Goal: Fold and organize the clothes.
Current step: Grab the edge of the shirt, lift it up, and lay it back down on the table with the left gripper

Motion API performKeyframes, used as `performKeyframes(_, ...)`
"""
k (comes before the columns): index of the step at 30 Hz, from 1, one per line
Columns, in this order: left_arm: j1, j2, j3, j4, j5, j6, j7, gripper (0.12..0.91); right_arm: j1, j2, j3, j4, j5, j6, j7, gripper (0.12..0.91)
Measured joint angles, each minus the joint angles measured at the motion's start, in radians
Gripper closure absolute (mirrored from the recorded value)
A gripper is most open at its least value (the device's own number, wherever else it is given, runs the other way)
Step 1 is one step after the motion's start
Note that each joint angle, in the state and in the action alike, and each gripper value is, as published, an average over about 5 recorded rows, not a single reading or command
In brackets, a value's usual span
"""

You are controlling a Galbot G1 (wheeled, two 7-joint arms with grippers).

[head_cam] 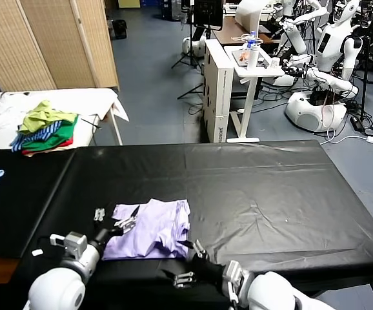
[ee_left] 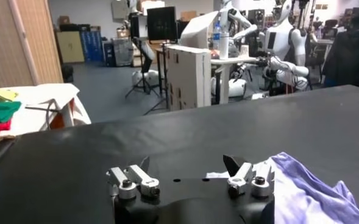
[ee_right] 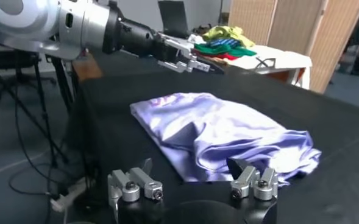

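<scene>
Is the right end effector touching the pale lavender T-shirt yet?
Apart. The right wrist view shows the open right end effector short of the crumpled pale lavender T-shirt.

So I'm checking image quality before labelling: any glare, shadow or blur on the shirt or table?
Head view: the black table shows soft sheen streaks, and the shirt is evenly lit. Right wrist view: the shirt's folds are shaded, and the left gripper is sharp. Left wrist view: the background is soft.
</scene>
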Motion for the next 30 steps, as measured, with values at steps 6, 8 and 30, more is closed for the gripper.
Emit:
performKeyframes(6,0.009,-0.009,-0.004,-0.003,0.004,-0.003,0.0,0.123,-0.002,0.025,0.002,-0.015,-0.009,0.0,0.01,0.28)
performKeyframes(8,0.011,-0.013,-0.004,-0.004,0.006,-0.004,0.0,0.123,-0.006,0.031,0.01,-0.019,-0.01,0.0,0.016,0.405)
performKeyframes(30,0.023,-0.036,-0.005,0.006,0.021,-0.014,0.001,0.123,-0.097,-0.067,0.136,0.056,0.103,-0.133,0.059,0.885)
